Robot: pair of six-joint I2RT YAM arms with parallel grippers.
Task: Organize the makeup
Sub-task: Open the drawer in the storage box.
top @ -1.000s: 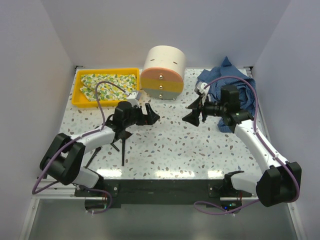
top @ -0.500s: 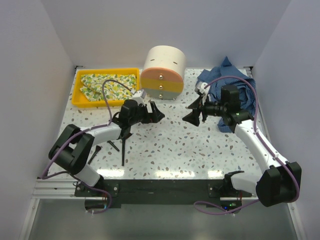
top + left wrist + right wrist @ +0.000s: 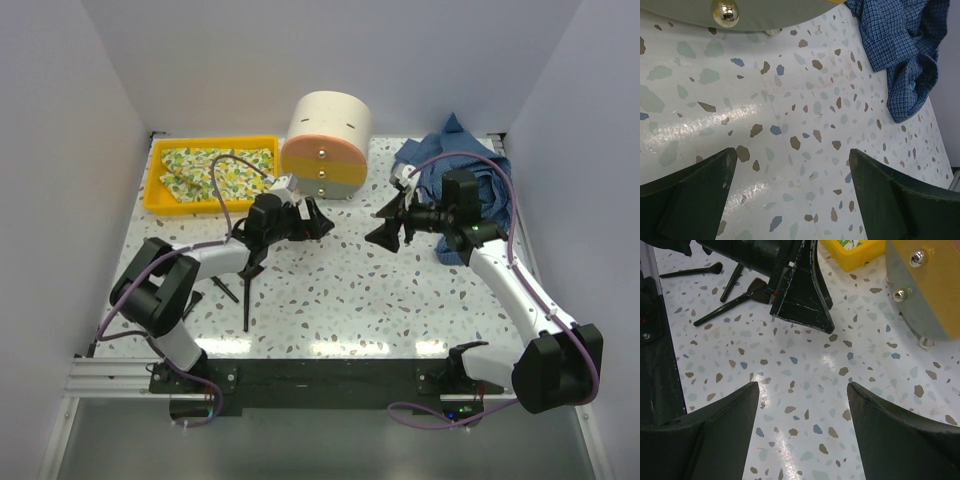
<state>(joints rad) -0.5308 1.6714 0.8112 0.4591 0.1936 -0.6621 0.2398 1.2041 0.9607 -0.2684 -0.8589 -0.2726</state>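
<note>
Three thin dark makeup brushes lie on the speckled table at the left: a long one and two short ones. In the right wrist view the fan-headed brush lies behind the left gripper. My left gripper is open and empty, low over bare table just in front of the round drawer unit, whose brass knob shows close above. My right gripper is open and empty too, facing the left gripper across a gap.
A yellow tray at the back left holds a leaf-patterned cloth. A crumpled blue checked cloth lies at the back right, under the right arm. White walls close in both sides and the back.
My left gripper has moved right and away from the brushes, toward the drawer unit's front. The right arm has not moved.
</note>
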